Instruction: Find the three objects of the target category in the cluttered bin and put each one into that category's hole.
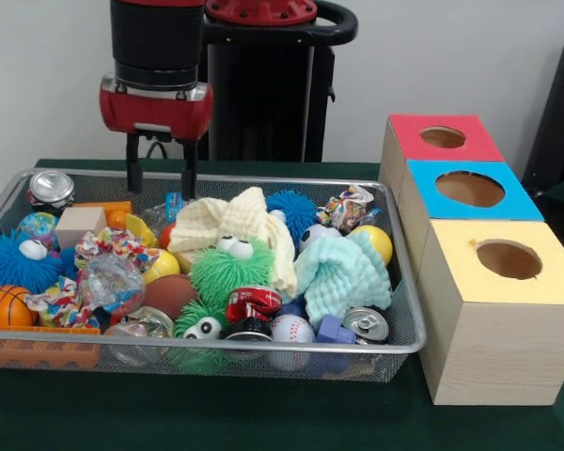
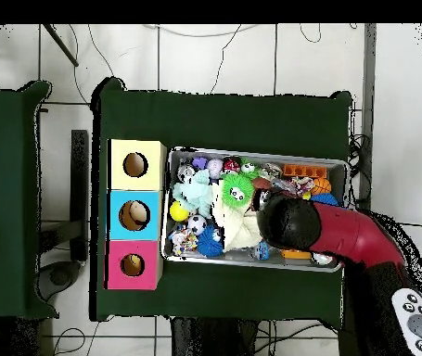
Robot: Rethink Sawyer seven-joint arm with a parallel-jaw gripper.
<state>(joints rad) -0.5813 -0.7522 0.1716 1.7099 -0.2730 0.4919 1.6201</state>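
The gripper (image 1: 162, 174) hangs over the far left part of the bin (image 1: 409, 343), its two dark fingers (image 1: 133, 174) apart and holding nothing, tips level with the far rim. Below them lie a wooden block (image 1: 80, 225) and a cream cloth (image 1: 227, 221). The bin is a wide, shallow tray of silver wire mesh with a metal rim, crammed with fuzzy toys, balls, cans and cloths. It rests on a dark green tablecloth (image 1: 263, 413), just beside a row of three wooden boxes topped red (image 1: 442, 138), blue (image 1: 470, 190) and yellow (image 1: 509, 260), each with a round hole. Overhead, the red arm (image 2: 353, 236) covers part of the bin (image 2: 251, 154); pale tiled floor (image 2: 214, 60) with cables surrounds the table
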